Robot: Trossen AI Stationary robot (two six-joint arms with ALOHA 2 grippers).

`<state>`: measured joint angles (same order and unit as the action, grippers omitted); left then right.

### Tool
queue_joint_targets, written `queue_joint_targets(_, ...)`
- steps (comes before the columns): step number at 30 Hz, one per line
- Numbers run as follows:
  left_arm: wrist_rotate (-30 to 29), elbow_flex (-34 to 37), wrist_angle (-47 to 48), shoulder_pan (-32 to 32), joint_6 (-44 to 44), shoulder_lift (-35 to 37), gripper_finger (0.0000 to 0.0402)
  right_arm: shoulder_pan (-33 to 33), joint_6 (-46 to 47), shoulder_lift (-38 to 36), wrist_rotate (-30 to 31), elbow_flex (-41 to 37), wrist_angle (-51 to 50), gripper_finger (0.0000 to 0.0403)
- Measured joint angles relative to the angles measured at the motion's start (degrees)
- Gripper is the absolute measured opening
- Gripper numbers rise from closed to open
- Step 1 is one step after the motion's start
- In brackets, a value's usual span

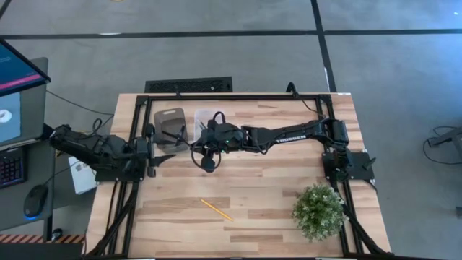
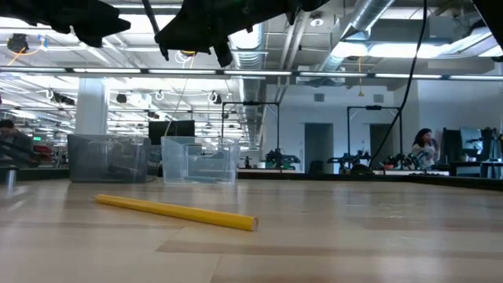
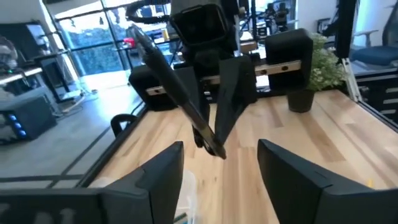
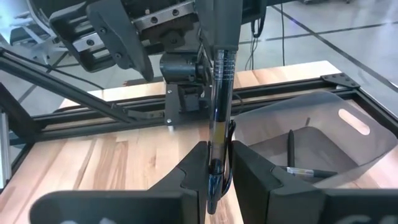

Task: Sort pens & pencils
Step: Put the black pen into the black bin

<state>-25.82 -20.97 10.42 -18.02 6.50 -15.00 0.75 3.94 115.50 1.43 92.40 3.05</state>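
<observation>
Right gripper point(image 4: 217, 171): clamping a black pen point(image 4: 219, 99) beside the grey bin point(image 4: 323, 134).
Left gripper point(image 3: 221, 171): fingers standing apart, facing the pen.
Yellow pencil point(image 1: 216, 209): lying well apart from the bin.

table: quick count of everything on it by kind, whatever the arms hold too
bins: 2, grey bin and clear bin
yellow pencil: 1
pen held in right gripper: 1
dark sticks in the grey bin, pen or pencil unclear: 2
sticks in the clear bin, pen or pencil unclear: about 2
plant: 1
total: about 9
</observation>
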Motion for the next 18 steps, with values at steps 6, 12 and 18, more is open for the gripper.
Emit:
queue_joint_targets(6,0.0,0.0,1.7,0.0,-2.5,0.0,0.0204,0.3,0.0,0.0,0.0,0.0,0.0,0.0084)
queue_joint_targets(12,-1.7,0.0,-2.8,0.0,-3.7,0.0,0.0203,1.0,-1.0,0.0,0.0,0.0,0.0,0.0084)
queue_joint_targets(18,-2.4,0.0,-6.1,0.0,-4.1,0.0,0.0203,1.7,-1.5,0.1,0.0,0.0,0.5,0.0084)
